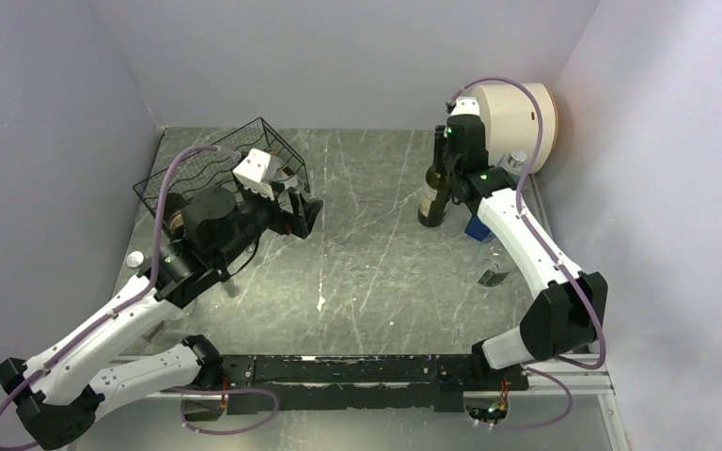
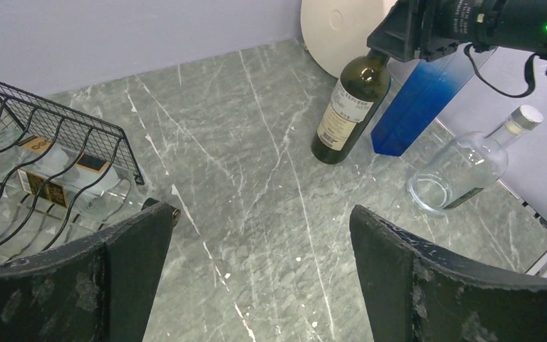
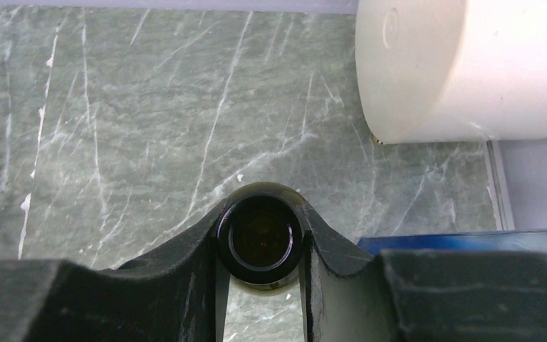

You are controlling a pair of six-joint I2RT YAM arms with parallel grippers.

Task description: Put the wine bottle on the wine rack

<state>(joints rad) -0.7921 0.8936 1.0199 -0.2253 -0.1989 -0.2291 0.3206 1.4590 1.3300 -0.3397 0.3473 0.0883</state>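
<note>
Right gripper (image 1: 447,162) is clamped on the very top of the wine bottle (image 2: 347,107), and the right wrist view looks straight down into the open mouth with a finger (image 3: 185,278) pressed on either side of the neck. The bottle is dark green with a pale label and stands upright at the far right of the table (image 1: 367,263), with its base apparently down on the marble, well apart from the rack (image 1: 221,174), which sits far left. Just to the right of the bottle there's a tall blue thing (image 2: 417,100), and near that a clear bottle (image 2: 463,167) with a pale cap stands upright by the right edge. A big cream drum (image 1: 517,122) lies on its side in the far right corner, close behind the right arm. The left gripper (image 2: 263,271) is spread wide with nothing between its fingers, and it hangs just beside the right end of the rack, pointing across the table at the wine bottle; can't tell if it touches the wire. The rack is black wire with wavy rods, and the left wrist view shows one clear labelled bottle (image 2: 50,174) lying in it
</note>
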